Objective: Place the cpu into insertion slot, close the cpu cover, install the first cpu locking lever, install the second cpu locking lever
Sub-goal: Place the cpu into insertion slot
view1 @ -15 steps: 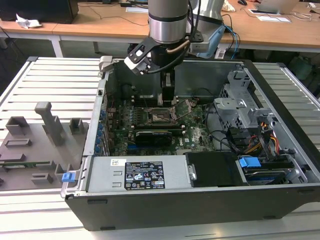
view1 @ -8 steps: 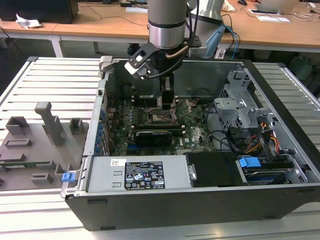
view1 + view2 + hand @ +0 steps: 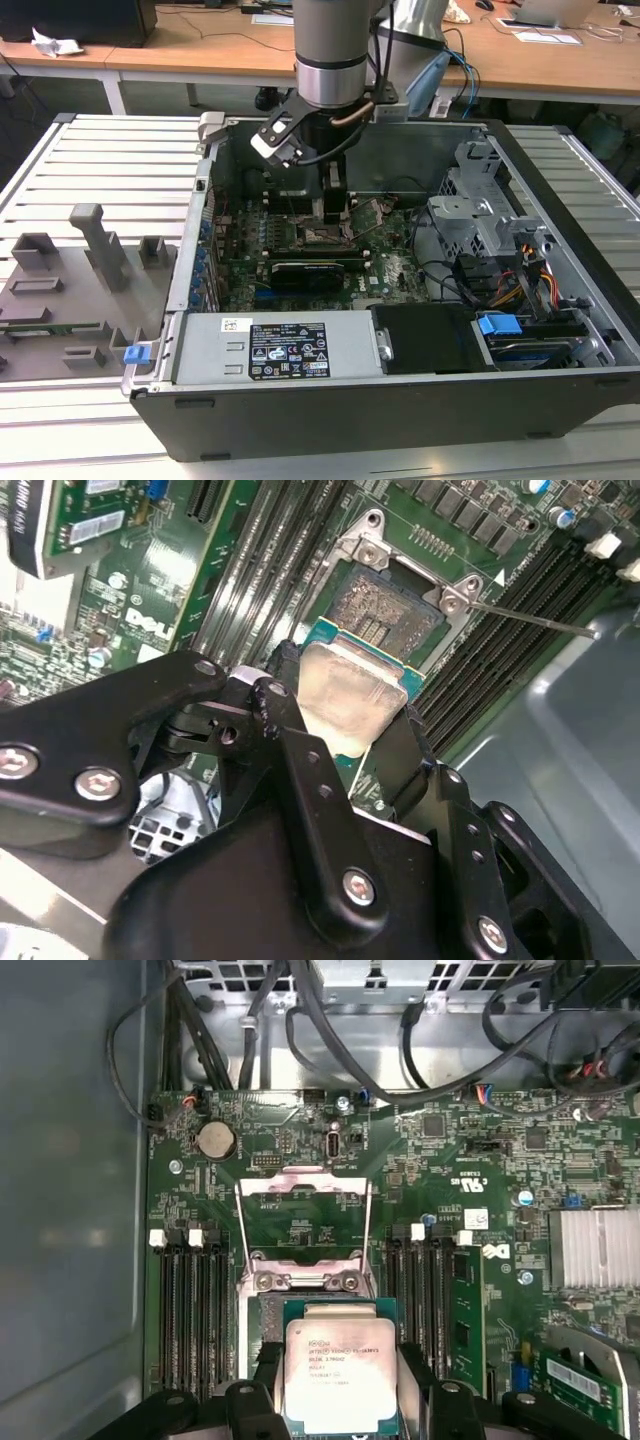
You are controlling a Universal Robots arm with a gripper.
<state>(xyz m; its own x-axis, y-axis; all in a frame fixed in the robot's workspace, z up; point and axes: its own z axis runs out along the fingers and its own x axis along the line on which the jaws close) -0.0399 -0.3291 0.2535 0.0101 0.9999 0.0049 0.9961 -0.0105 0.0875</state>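
Holding flat silver cpu (image 3: 339,1370) over insertion slot (image 3: 385,605)

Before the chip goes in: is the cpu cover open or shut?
Open: the cpu cover lies flipped back, clear of the insertion slot.

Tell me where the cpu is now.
In both wrist views the cpu is gripped by the tool over the slot, with the open cover folded back beyond it in the first.

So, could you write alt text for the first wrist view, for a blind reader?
The gripper holds the cpu by two edges at the slot on a green motherboard. The cover lies open beyond it, with memory slots on both sides.
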